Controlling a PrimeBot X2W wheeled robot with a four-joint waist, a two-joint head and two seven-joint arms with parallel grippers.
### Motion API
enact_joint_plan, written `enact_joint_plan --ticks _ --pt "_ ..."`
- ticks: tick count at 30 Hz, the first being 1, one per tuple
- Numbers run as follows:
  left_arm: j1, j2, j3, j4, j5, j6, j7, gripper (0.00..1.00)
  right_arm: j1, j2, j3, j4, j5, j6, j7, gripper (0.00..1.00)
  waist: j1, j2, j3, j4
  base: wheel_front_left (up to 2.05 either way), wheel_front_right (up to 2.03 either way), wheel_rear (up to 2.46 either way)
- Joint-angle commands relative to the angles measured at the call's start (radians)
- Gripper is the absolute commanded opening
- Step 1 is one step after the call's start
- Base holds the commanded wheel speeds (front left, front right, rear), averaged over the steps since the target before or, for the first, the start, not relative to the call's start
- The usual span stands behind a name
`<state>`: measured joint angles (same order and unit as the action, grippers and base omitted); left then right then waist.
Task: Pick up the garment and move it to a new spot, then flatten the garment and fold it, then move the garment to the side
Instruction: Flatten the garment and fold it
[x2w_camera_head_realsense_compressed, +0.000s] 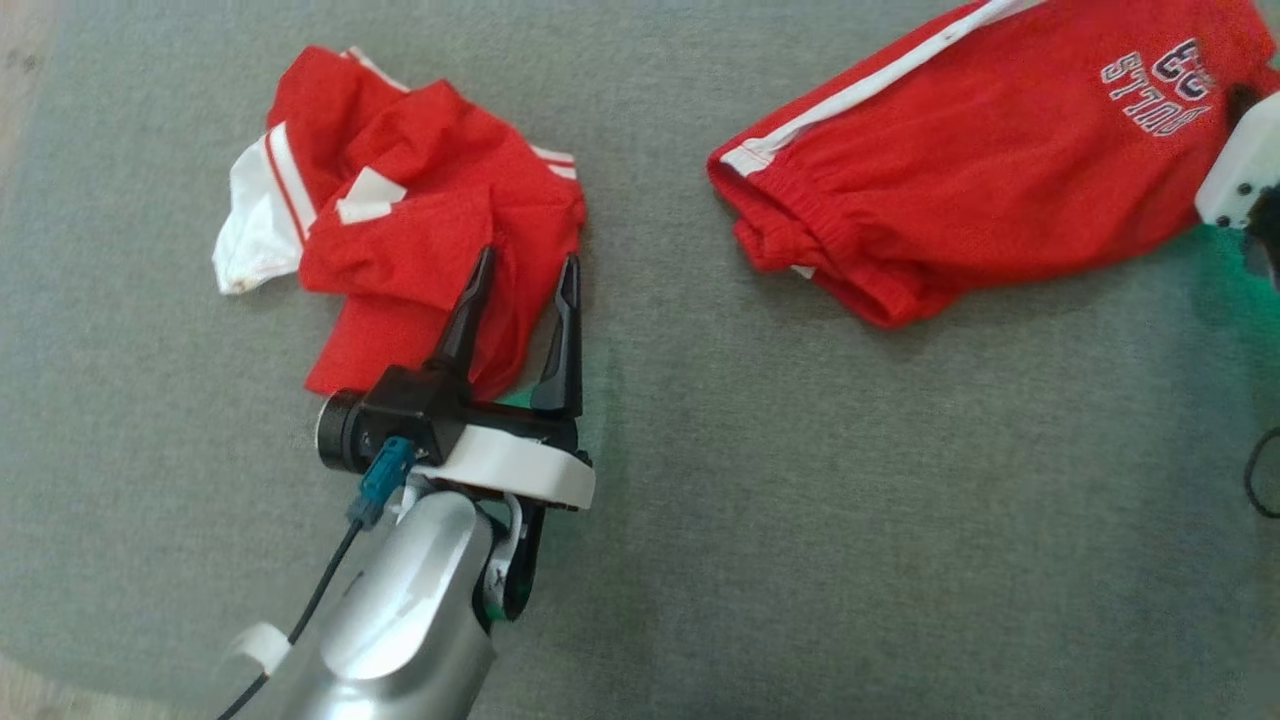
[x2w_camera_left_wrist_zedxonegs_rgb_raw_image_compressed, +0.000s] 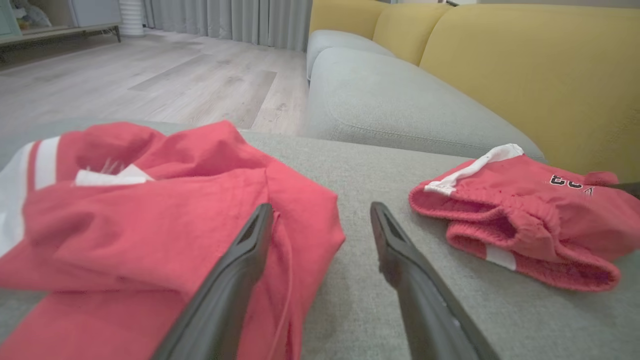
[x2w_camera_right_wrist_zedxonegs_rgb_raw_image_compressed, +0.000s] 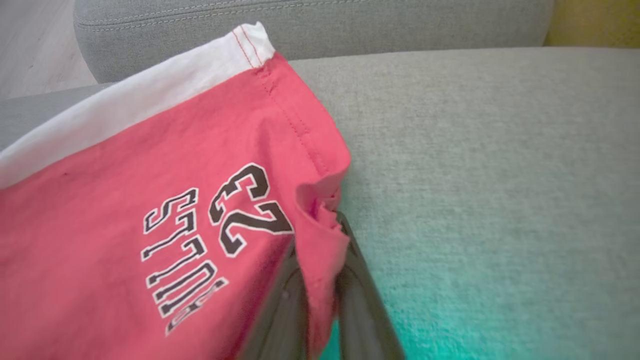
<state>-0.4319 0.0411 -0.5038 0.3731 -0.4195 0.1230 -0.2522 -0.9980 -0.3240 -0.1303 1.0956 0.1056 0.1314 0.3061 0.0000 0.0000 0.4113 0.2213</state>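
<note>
We find the right gripper (x2w_camera_right_wrist_zedxonegs_rgb_raw_image_compressed: 320, 235) with its jaws closed on a small pinch of fabric at the hem corner of the shorts (x2w_camera_head_realsense_compressed: 950, 180). The shorts lie at the upper right of the head view on the grey cushion (x2w_camera_head_realsense_compressed: 800, 520). The left gripper (x2w_camera_head_realsense_compressed: 528, 255) hangs at lower left with its jaws wide apart and empty, tips over the edge of a crumpled jersey (x2w_camera_head_realsense_compressed: 420, 200). We judge the pick-up step to be in hand: grip made, lift not yet done. The next move calls for a steady raise, confirming that the thin pinch holds, then carrying the shorts to a new spot.

Red white-striped shorts (x2w_camera_head_realsense_compressed: 1000, 190), grey cushion (x2w_camera_head_realsense_compressed: 800, 520)
</note>
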Motion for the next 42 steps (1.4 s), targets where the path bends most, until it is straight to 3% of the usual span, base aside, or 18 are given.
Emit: enact_joint_plan --ticks 1,17,26,32,42 --pt "-0.011 0.009 0.04 -0.022 0.015 -0.003 -0.01 1.0 0.017 -0.006 0.028 -0.012 0.022 -0.001 -0.015 0.0 0.0 0.0 -0.024 -0.025 0.0 0.0 0.0" --pt "0.061 0.009 0.084 -0.002 0.015 -0.026 -0.01 1.0 0.194 -0.111 0.087 -0.053 0.203 -0.001 -0.115 0.0 0.0 0.0 -0.15 -0.121 0.0 0.0 0.0" --pt "0.093 0.009 0.107 0.005 0.04 -0.033 -0.01 1.0 0.349 -0.157 -0.006 -0.067 0.268 -0.001 -0.172 0.0 0.0 0.0 -0.202 -0.143 0.0 0.0 0.0" --pt "0.12 0.009 0.112 0.004 0.05 -0.037 -0.01 1.0 0.405 -0.154 -0.075 -0.074 0.253 -0.001 -0.23 0.0 0.0 0.0 -0.22 -0.15 0.0 0.0 0.0" --pt "0.126 0.009 0.117 0.006 0.03 -0.042 -0.01 1.0 0.411 -0.07 -0.082 -0.199 0.254 -0.001 -0.307 0.0 0.0 0.0 -0.244 -0.153 0.0 0.0 0.0"
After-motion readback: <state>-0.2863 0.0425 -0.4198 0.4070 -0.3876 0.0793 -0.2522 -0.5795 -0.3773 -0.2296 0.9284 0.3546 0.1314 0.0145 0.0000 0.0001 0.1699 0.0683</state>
